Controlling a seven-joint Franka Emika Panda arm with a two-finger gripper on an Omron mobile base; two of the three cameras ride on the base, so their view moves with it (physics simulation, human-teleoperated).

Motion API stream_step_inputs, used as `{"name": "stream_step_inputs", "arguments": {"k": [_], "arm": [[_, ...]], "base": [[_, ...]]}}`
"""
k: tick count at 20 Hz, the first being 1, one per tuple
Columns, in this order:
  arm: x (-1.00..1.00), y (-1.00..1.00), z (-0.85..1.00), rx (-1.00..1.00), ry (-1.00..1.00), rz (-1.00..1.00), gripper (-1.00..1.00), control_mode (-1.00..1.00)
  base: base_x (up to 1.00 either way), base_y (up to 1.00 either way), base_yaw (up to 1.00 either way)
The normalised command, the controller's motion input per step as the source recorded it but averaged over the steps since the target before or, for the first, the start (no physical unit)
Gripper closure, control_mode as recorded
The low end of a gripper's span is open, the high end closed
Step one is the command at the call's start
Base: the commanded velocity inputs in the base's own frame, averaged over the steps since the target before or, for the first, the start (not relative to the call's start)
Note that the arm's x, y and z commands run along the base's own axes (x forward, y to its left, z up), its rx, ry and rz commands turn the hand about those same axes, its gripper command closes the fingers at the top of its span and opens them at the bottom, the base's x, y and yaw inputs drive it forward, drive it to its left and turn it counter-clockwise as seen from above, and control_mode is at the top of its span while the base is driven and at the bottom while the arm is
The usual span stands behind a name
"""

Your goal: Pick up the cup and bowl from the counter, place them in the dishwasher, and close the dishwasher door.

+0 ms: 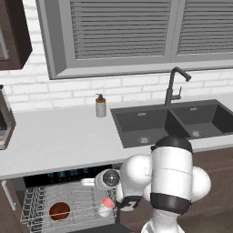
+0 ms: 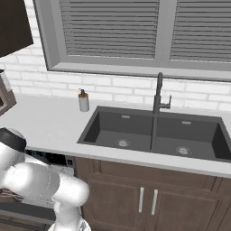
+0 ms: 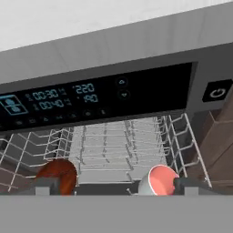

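Observation:
The dishwasher (image 1: 68,175) stands open under the counter (image 1: 59,136), its white wire rack (image 3: 118,145) pulled out below the black control strip (image 3: 100,98). The reddish-brown bowl (image 1: 59,210) (image 3: 59,175) rests in the rack's left part. The cup (image 1: 107,203) (image 3: 159,179) lies tipped in the rack's right part, its red inside facing me. My gripper (image 3: 118,186) (image 1: 120,205) hovers low in front of the rack, open, its fingertips (image 3: 45,184) spread wide and holding nothing. The dishwasher door is folded down, mostly hidden beneath the rack and my arm.
A dark double sink (image 1: 173,120) with a black faucet (image 1: 173,86) sits in the counter to the right. A soap dispenser (image 1: 100,106) stands by the wall. Brown cabinet doors (image 2: 144,198) are right of the dishwasher. A coffee machine (image 1: 4,120) stands at the far left.

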Motion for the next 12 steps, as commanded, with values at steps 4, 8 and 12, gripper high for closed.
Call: {"name": "stream_step_inputs", "arguments": {"k": [4, 8, 12], "arm": [[-1.00, 0.34, 0.57, 0.05, 0.11, 0.00, -1.00, -1.00], [-1.00, 0.26, 0.33, 0.02, 0.25, 0.00, -1.00, -1.00], [-0.62, 0.04, 0.10, 0.01, 0.41, -0.07, -1.00, -1.00]], "base": [[0.00, 0.00, 0.00], [0.00, 0.00, 0.00], [0.00, 0.00, 0.00]]}}
